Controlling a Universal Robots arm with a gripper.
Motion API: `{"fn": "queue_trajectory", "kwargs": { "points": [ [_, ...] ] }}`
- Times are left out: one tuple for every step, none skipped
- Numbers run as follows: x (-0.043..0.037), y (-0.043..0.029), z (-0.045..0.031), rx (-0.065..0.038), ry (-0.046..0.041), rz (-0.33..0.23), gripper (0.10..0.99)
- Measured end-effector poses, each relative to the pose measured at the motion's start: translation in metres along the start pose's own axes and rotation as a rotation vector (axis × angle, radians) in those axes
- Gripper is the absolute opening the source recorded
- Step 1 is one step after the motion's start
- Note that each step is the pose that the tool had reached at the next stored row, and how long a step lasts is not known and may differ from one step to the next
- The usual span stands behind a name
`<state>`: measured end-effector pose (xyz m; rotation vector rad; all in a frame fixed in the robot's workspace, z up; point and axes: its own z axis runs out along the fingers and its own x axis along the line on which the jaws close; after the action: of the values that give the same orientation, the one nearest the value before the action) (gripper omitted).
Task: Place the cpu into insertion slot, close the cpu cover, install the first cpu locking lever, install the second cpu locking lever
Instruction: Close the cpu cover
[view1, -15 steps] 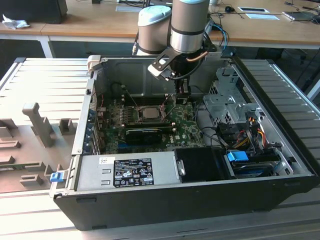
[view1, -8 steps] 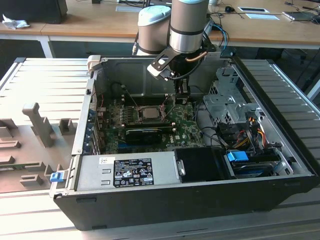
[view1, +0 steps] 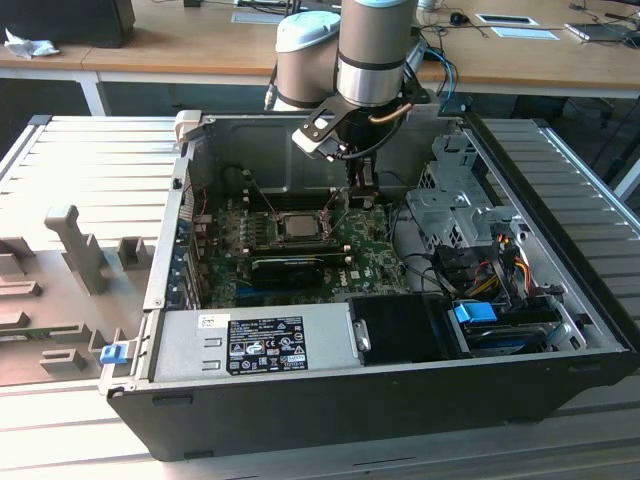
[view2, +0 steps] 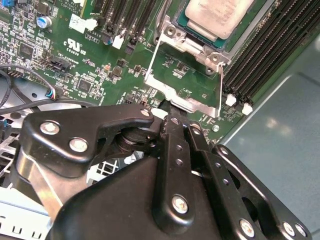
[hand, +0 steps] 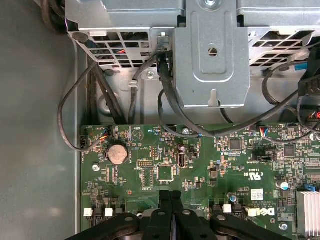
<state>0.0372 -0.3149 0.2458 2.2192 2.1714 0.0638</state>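
1. Gripper (view2: 172, 119) of mine reaches into the open case (view1: 330, 410), its fingers (hand: 165, 202) pressed together in both wrist views.
2. Cpu (view2: 220, 15) lies flat in the slot (view2: 196, 48), silver top up, on the green board (view2: 100, 65).
3. Cover (view2: 182, 97) stands raised off the slot, tilted toward my gripper, with board showing through its cut-out centre.
4. My fingertips touch the cover's free edge; whether they pinch it I cannot tell.
5. Seen in the exterior view, my arm (view1: 375, 50) hangs just to the exterior view's right of the slot.
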Motion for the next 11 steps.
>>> {"fn": "queue_trajectory", "kwargs": {
  "points": [
    [0.0000, -0.0002, 0.0000, 0.000, 0.0000, 0.000, 0.106],
    [0.0000, -0.0004, 0.0000, 0.000, 0.0000, 0.000, 0.106],
    [0.0000, -0.0007, 0.0000, 0.000, 0.0000, 0.000, 0.106],
    [0.0000, -0.0008, 0.0000, 0.000, 0.0000, 0.000, 0.106],
    [0.0000, -0.0011, -0.0001, 0.000, 0.0000, 0.000, 0.106],
    [0.0000, -0.0015, -0.0001, 0.000, 0.0000, 0.000, 0.106],
    [0.0000, -0.0017, -0.0001, 0.000, 0.0000, 0.000, 0.106],
    [0.0000, -0.0019, -0.0001, 0.000, -0.0001, 0.000, 0.106],
    [-0.0001, -0.0021, -0.0001, 0.000, 0.0000, 0.000, 0.106],
    [0.0000, -0.0023, -0.0001, 0.000, 0.0000, 0.000, 0.106],
    [0.0000, -0.0024, -0.0001, 0.000, 0.0001, 0.000, 0.106]
  ]
}}
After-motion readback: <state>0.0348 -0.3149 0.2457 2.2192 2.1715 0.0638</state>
